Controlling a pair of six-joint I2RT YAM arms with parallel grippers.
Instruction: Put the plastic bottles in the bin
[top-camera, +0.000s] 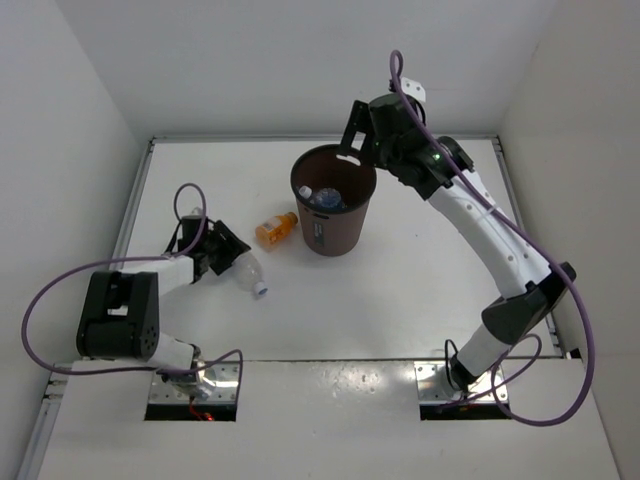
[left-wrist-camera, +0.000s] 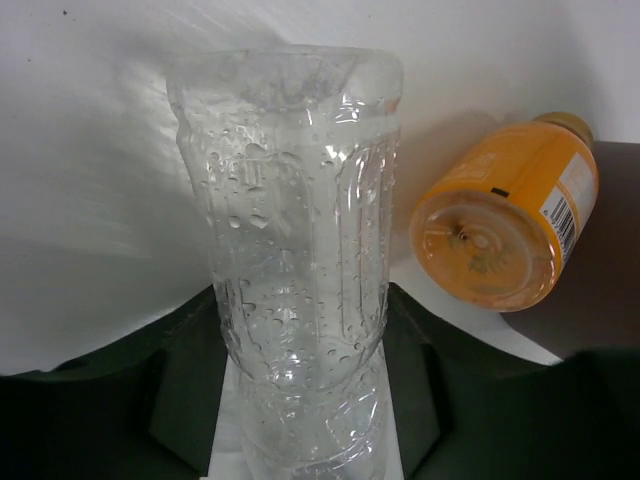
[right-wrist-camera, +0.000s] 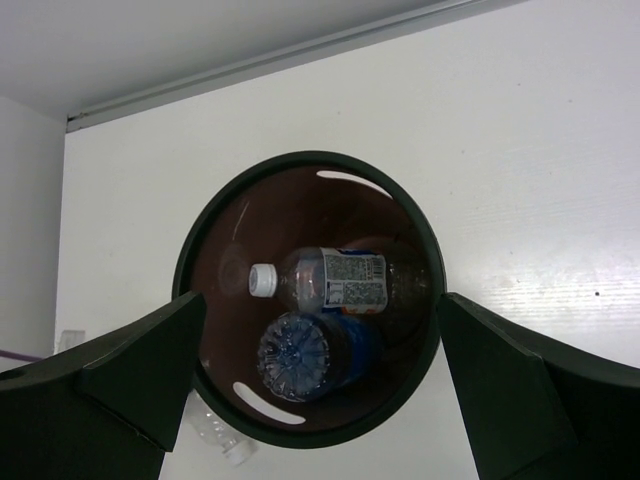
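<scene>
The dark brown bin (top-camera: 340, 228) stands at mid-table. In the right wrist view its rim (right-wrist-camera: 290, 160) frames a white-labelled clear bottle (right-wrist-camera: 340, 282) and a blue-labelled one (right-wrist-camera: 310, 355) lying inside. My right gripper (top-camera: 362, 135) hangs open and empty above the bin (right-wrist-camera: 320, 300). My left gripper (top-camera: 220, 256) is closing on the plain clear bottle (top-camera: 247, 274), which fills the left wrist view (left-wrist-camera: 295, 250) between the dark fingers (left-wrist-camera: 185, 380). The orange bottle (top-camera: 276, 230) lies on its side left of the bin, to the right in the left wrist view (left-wrist-camera: 500, 230).
White walls close in the table on the left, back and right. A purple cable (top-camera: 190, 205) loops above the left wrist. The plain bottle's cap end shows beside the bin in the right wrist view (right-wrist-camera: 215, 440).
</scene>
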